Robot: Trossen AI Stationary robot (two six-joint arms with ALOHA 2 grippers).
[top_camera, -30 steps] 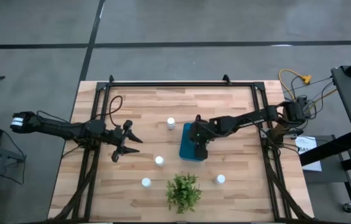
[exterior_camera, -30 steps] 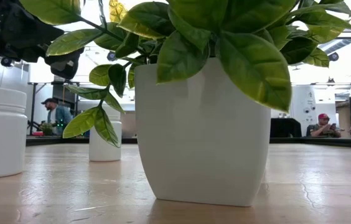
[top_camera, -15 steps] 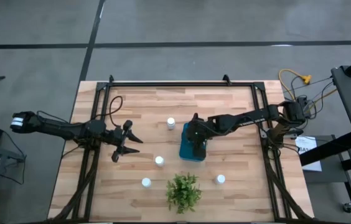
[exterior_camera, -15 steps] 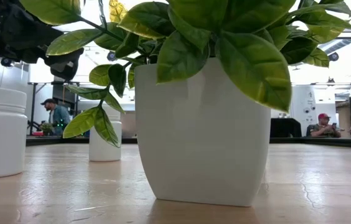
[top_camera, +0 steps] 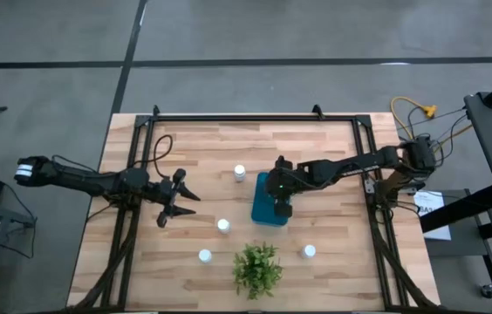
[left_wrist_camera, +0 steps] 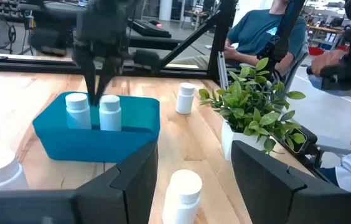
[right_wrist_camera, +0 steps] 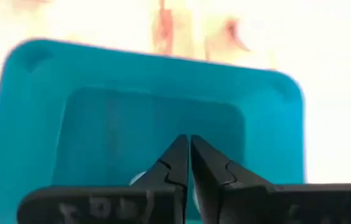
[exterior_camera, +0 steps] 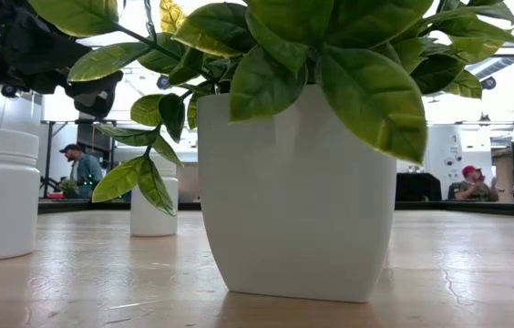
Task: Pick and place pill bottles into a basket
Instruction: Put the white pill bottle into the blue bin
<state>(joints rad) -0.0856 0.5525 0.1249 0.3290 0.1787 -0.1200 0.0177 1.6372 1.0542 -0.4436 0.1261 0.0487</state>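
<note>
The right gripper (top_camera: 282,208) is hanging over the teal basket (top_camera: 264,209) near the table's centre, its fingers (right_wrist_camera: 182,163) pressed together with nothing between them. Inside the basket two pill bottles (left_wrist_camera: 78,109) are standing upright side by side (the left wrist view shows them just below the right arm's closed tips).

The left gripper (top_camera: 179,198) is waiting at about nine o'clock from the basket, well apart from it, its fingers (left_wrist_camera: 126,177) spread and holding nothing.

Four more bottles are standing on the wooden table (top_camera: 194,148): one (top_camera: 240,173) at about ten o'clock from the basket, one (top_camera: 223,226) at eight o'clock, one (top_camera: 205,255) farther out at seven, one (top_camera: 308,251) at five.

The potted plant (top_camera: 257,269) is sitting at six o'clock from the basket, near the table's front edge, between the last two bottles. In the low view its white pot (exterior_camera: 295,200) and leaves are filling most of the picture, blocking the basket. People are sitting in the room beyond.
</note>
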